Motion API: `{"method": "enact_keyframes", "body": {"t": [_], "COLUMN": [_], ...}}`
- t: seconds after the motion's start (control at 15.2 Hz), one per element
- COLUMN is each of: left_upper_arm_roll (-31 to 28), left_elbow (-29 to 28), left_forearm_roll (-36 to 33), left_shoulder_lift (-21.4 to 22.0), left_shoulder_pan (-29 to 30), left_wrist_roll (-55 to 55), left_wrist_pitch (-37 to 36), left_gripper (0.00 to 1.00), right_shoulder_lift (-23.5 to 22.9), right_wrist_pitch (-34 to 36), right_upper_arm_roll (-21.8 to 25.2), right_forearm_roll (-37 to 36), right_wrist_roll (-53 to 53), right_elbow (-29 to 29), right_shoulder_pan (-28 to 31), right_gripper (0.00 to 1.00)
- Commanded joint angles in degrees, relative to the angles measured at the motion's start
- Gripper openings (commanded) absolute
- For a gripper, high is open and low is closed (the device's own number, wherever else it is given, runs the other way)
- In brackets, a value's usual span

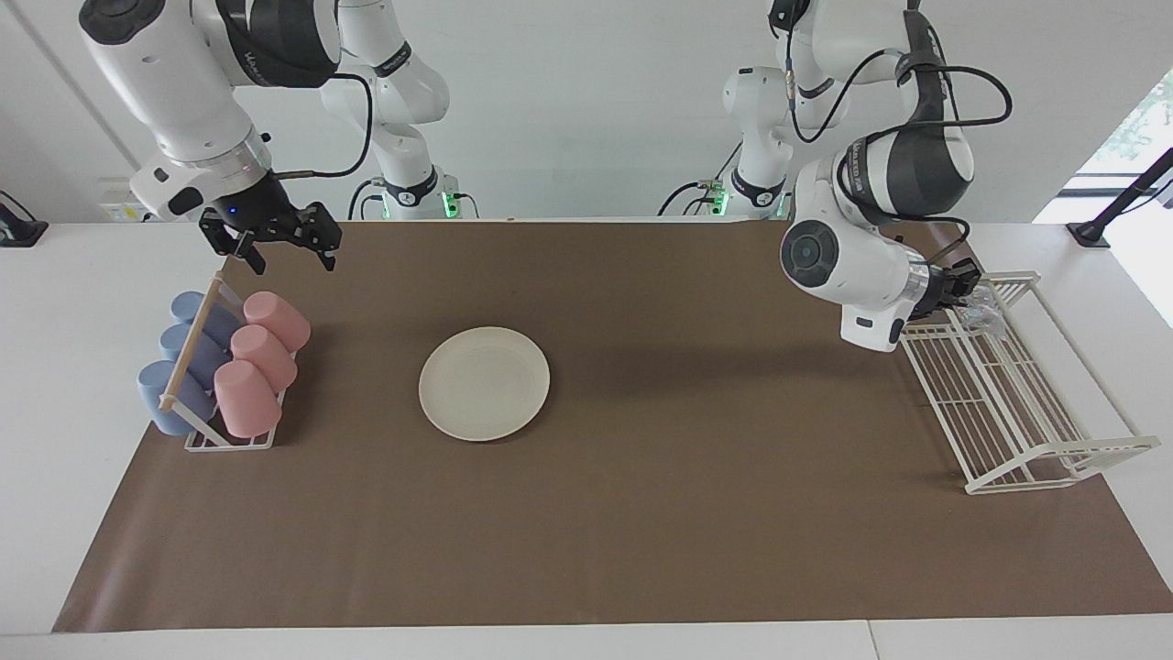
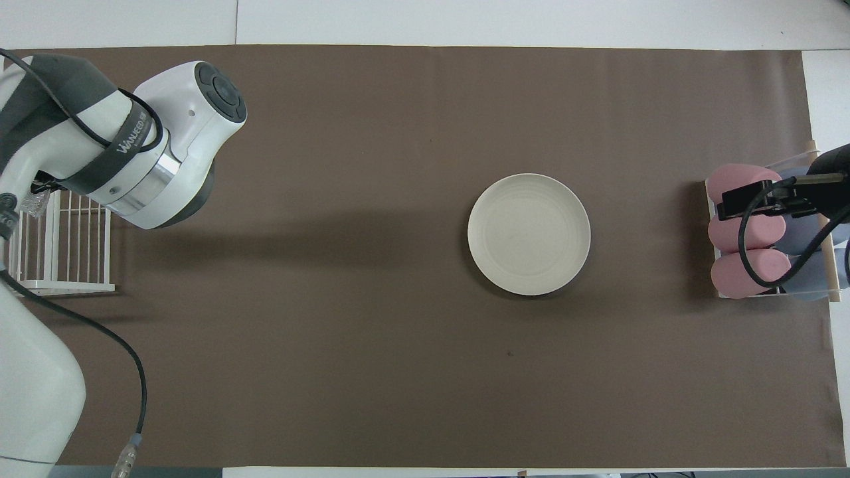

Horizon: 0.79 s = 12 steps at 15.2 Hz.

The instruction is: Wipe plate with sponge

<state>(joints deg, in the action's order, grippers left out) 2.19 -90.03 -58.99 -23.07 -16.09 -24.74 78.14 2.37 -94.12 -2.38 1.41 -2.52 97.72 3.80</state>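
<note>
While left pincer [image 1: 962, 291] grips sponge [image 1: 982, 312] over rack [image 1: 1026, 431] | right pincer [image 1: 286, 255] wide | plate [image 1: 484, 383] bare

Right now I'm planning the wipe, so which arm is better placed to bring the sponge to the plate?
Left. The left gripper holds the sponge over the white wire rack. The right gripper, open, hangs over the cup rack, away from the plate.

Table [image 1: 55, 385]: brown mat [image 1: 641, 513]; plate [image 1: 484, 383], racks on mat.
</note>
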Motion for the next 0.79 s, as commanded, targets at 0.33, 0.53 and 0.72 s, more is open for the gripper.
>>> {"method": "enact_keyframes", "body": {"t": [0.33, 0.53, 0.72], "left_upper_arm_roll": [-0.34, -0.34, -0.34], "left_elbow": [0.91, 0.82, -0.32], "left_forearm_roll": [-0.35, 1.42, 1.42], "left_shoulder_lift": [-3.73, -3.73, -3.47], "left_shoulder_pan": [5.10, 5.45, 5.71], "left_wrist_roll": [-4.78, -6.28, -6.29], "left_wrist_pitch": [6.23, 7.28, 8.08], "left_gripper": [0.00, 0.00, 0.00], "right_shoulder_lift": [-0.70, -0.70, -0.87], "right_wrist_pitch": [1.13, 0.96, 0.95], "right_upper_arm_roll": [-0.43, -0.52, -0.52], "right_forearm_roll": [0.26, 1.14, 0.71], "right_wrist_roll": [-0.73, -0.73, -0.65], "right_elbow": [-1.30, -1.30, -3.05], "right_shoulder_pan": [1.74, 1.56, 1.21], "right_gripper": [1.00, 1.00, 1.00]}}
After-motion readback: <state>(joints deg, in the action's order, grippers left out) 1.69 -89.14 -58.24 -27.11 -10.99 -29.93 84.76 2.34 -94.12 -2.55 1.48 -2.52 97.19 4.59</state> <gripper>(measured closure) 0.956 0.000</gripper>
